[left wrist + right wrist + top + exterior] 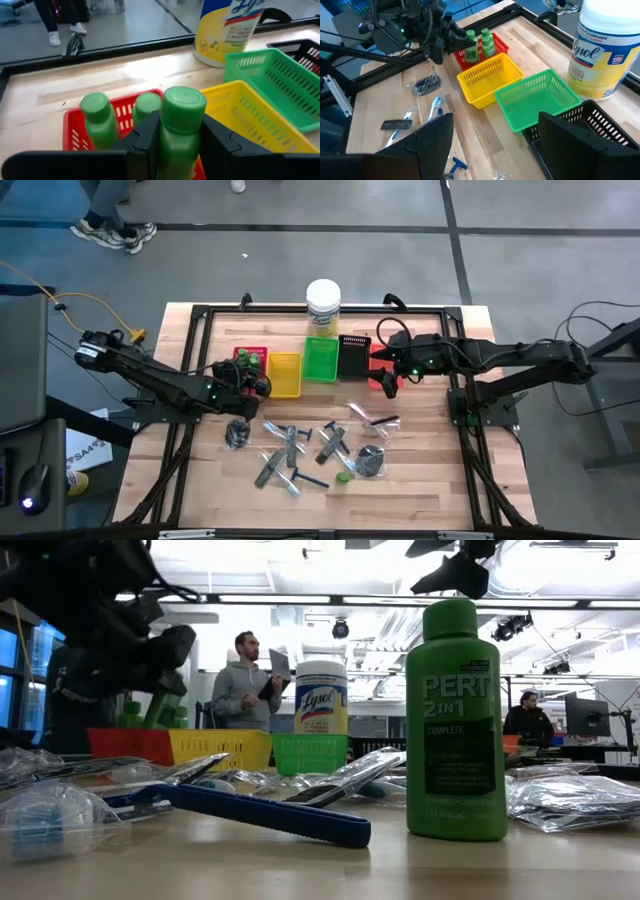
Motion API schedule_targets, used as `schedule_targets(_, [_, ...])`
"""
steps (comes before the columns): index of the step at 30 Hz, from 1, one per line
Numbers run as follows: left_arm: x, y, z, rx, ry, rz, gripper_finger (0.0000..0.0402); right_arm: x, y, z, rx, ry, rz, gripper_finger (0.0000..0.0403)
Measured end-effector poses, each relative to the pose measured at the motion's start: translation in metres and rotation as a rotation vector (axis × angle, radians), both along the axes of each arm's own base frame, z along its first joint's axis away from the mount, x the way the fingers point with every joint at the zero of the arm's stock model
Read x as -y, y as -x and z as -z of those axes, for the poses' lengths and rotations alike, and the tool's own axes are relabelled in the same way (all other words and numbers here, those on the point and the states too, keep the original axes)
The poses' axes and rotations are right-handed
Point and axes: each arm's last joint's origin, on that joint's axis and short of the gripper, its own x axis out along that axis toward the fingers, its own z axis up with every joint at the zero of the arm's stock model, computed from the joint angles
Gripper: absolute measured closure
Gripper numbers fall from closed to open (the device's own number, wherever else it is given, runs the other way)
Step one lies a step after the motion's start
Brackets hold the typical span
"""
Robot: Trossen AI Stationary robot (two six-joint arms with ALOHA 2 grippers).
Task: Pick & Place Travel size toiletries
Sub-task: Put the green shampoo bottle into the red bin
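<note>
L gripper (181, 145) is clamped on a green bottle (179, 131), fingers (147, 137) on both sides of its body, cap up, held over the red tray (75, 135). That tray has two more green bottles (100, 120) standing upright in it. In the top view the L gripper sits at about 9 o'clock from table centre.

At 3 o'clock from the red tray in the top view: yellow tray (285, 375), then green tray (321, 359), then black tray (354, 356); yellow and green look bare inside. A wipes jar (323, 307) stands at 12 o'clock from the green tray.

R gripper (490, 135) has its fingers spread wide, holding nothing, over the black tray's edge.

Loose on the table (430, 480) toward 6 o'clock: blue razors (308, 479), bagged sticks (372, 420), dark bundles (238, 434), another green bottle (455, 720) standing.
</note>
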Motion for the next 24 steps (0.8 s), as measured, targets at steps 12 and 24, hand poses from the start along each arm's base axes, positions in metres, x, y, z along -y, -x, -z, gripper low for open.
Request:
schedule_targets(12, [-0.004, 0.012, 0.022, 0.01, -0.042, -0.023, 0.0305, 0.0, 0.0, 0.0, 0.0, 0.008, 0.015, 0.0125])
schedule_targets(24, [-0.007, 0.015, 0.034, 0.035, -0.051, -0.044, 0.0305, 0.001, 0.0, 0.0, 0.001, 0.02, 0.038, 0.0125])
